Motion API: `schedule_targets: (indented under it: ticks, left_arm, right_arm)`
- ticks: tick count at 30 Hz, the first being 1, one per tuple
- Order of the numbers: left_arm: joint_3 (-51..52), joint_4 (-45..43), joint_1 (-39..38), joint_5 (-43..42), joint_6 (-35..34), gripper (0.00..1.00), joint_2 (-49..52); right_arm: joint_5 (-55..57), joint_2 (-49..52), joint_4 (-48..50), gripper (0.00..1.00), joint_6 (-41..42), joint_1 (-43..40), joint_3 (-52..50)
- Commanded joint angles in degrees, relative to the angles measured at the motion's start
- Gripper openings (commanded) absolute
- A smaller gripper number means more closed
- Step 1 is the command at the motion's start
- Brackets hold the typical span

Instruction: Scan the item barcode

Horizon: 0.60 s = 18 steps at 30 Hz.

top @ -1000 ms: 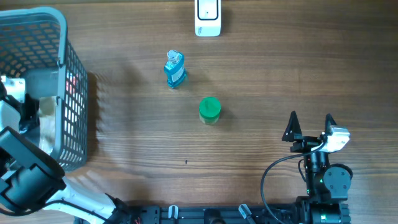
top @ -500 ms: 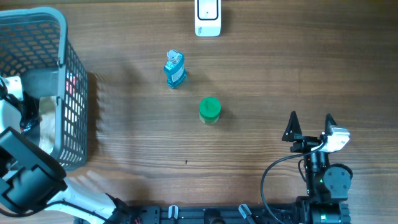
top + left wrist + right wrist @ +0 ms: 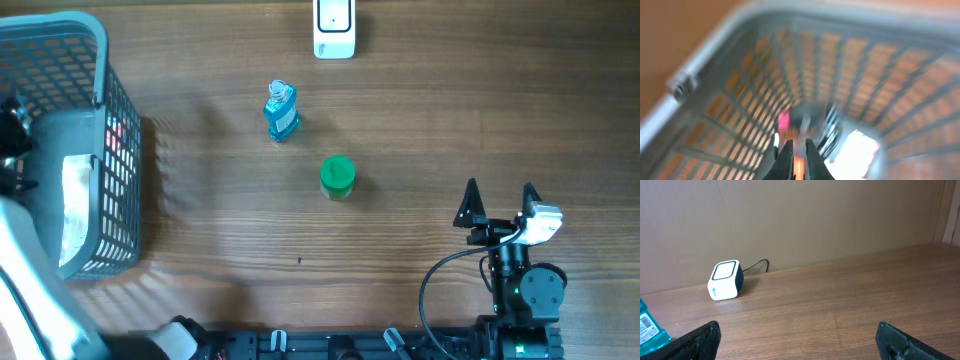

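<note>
The white barcode scanner (image 3: 334,27) stands at the table's far edge and also appears in the right wrist view (image 3: 725,280). A blue bottle (image 3: 281,111) and a green-lidded jar (image 3: 337,176) stand mid-table. The bottle's barcode label shows at the left edge of the right wrist view (image 3: 649,329). My left arm (image 3: 28,275) is raised above the grey basket (image 3: 100,60) at the left. The left gripper (image 3: 798,150) is shut, pointing into the basket in a blurred view; I see nothing clearly held. My right gripper (image 3: 497,205) is open above bare wood near the front right.
Inside the basket lie a white item (image 3: 75,205) and something pink (image 3: 115,130) behind the mesh; both show blurred in the left wrist view, white (image 3: 855,150) and pink (image 3: 784,120). The scanner's cable (image 3: 756,265) runs to the back wall.
The left arm has swung toward the left edge of the overhead view; its dark wrist block has left the lower-left corner. The right arm, bottle and jar have not moved.
</note>
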State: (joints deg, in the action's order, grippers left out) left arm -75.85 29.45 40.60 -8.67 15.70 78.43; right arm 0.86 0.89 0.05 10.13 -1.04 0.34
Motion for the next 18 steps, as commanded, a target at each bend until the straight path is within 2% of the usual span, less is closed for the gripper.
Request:
schedule_targets:
  ticks: [1, 3, 5, 8, 13, 14, 16, 17, 18]
  left_arm:
    - [-1.3, 0.6, 0.0, -15.8, -10.2, 0.04, -9.4]
    - [-1.3, 1.9, 0.0, -25.6, -12.4, 0.04, -13.6]
    - [-1.3, 3.1, 0.0, -30.8, -12.4, 0.04, -16.7]
    - [-1.3, 4.8, 0.0, -29.6, -12.3, 0.04, -19.8]
    - [-1.2, 9.5, 0.0, -19.8, -12.5, 0.04, -20.3]
    - [-1.2, 10.2, 0.0, -17.2, -13.3, 0.1, -19.3]
    - [-1.2, 11.0, 0.0, -12.7, -15.3, 0.4, -16.8]
    - [-1.2, 11.4, 0.0, -10.8, -16.8, 0.72, -15.1]
    - [-1.2, 11.6, 0.0, -9.4, -18.1, 0.92, -13.2]
  right_arm:
    - [-0.9, -0.5, 0.3, 1.0, -1.0, 0.2, 0.0]
    - [-0.9, -0.5, 0.3, 1.0, -1.0, 0.2, 0.0]
    - [-0.9, -0.5, 0.3, 1.0, -1.0, 0.2, 0.0]
    - [-0.9, -0.5, 0.3, 1.0, -1.0, 0.2, 0.0]
    - [-0.9, -0.5, 0.3, 1.0, -1.0, 0.2, 0.0]
    - [-0.9, -0.5, 0.3, 1.0, -1.0, 0.2, 0.0]
    - [-0.9, -0.5, 0.3, 1.0, -1.0, 0.2, 0.0]
    - [-0.9, -0.5, 0.3, 1.0, -1.0, 0.2, 0.0]
    - [-0.9, -0.5, 0.3, 1.0, -1.0, 0.2, 0.0]
